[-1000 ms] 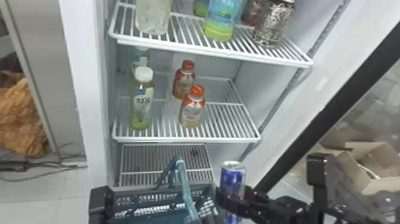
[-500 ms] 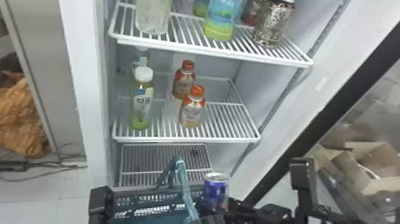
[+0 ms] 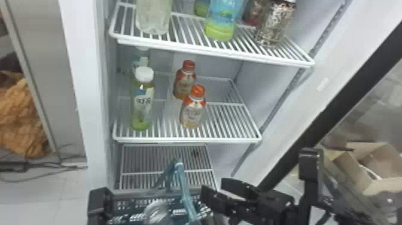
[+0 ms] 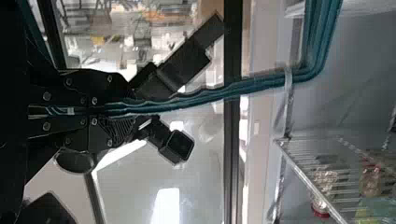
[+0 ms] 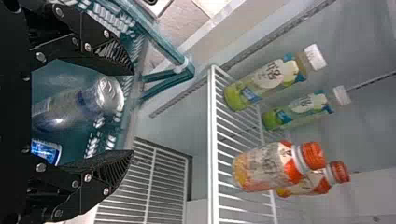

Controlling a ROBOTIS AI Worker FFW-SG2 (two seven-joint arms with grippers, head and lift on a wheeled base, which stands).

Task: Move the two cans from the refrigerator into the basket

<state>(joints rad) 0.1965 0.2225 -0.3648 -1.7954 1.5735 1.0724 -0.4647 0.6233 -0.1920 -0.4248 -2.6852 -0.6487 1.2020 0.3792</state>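
Left gripper: the left gripper [image 3: 100, 203] is at the basket's left side; in the left wrist view its fingers are together, clamped on the teal basket handle [image 3: 184, 185].
Right gripper: the right gripper [image 3: 217, 187] is at the basket's right-hand part, beside the handle, its fingers apart and gripping nothing.
Basket: the teal basket [image 3: 134, 194], with slotted walls, sits low in front of the refrigerator, its handle rising above the rim.
First can: a can with a silver end [image 3: 157, 211] is within the basket, blurred; in the right wrist view it shows in the space between the open fingers, clear of both.
Second can: a blue-and-silver can [image 5: 46, 151], partly hidden, is in the basket near the first can.
Middle shelf: on the white wire shelf [image 3: 185, 139] stand a green bottle with a white cap [image 3: 142, 103] and another white-capped bottle [image 3: 141, 58] behind it; to their right are an orange-capped bottle [image 3: 193, 110] and a second orange-capped bottle [image 3: 184, 80] behind it, all upright.
Upper shelf: on the top rack [image 3: 209, 51] stand a clear bottle [image 3: 153, 18], a blue-and-green bottle [image 3: 222, 22] and a speckled container [image 3: 275, 25].
Right side: an open cardboard box [image 3: 356, 170] shows beyond the dark door frame [image 3: 338, 119].
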